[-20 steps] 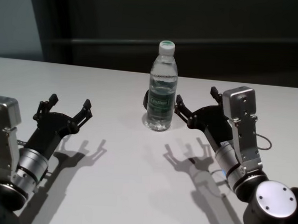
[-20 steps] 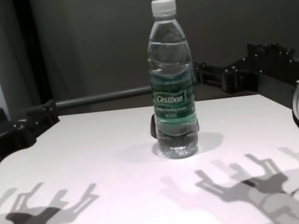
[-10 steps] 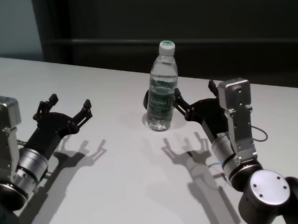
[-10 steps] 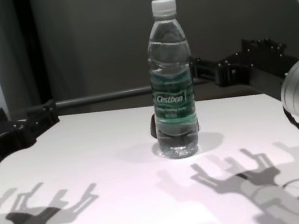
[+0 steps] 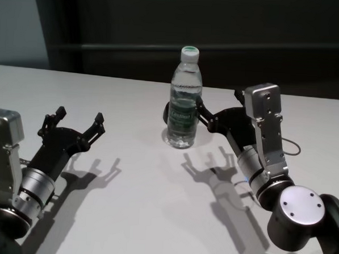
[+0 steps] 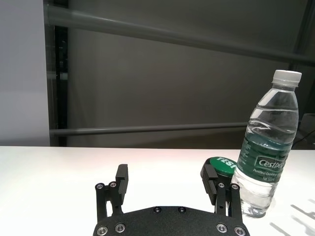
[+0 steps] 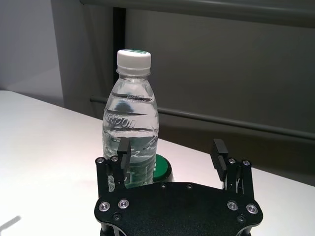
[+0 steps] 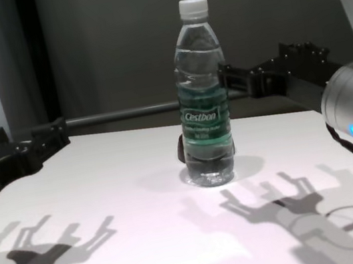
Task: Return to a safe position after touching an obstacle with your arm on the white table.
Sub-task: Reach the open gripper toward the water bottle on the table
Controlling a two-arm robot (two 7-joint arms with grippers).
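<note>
**Head view: right arm meets the bottle**

Head view shows our right gripper (image 5: 213, 109) with its fingers spread apart, holding nothing, at 3 o'clock of the obstacle (image 5: 185, 99). One fingertip (image 8: 224, 74) seems to touch the bottle's side in the chest view, though we cannot be fully sure of contact. The bottle stands upright near the middle of the white table (image 5: 138, 182), with a small dark lump (image 6: 221, 165) close behind it. Our left gripper (image 5: 75, 128) is also spread and holds nothing, parked well apart at 8 o'clock. We judge the touching step is about done. The next move needs a gentle pull toward 4 o'clock, without tipping the bottle.
</note>
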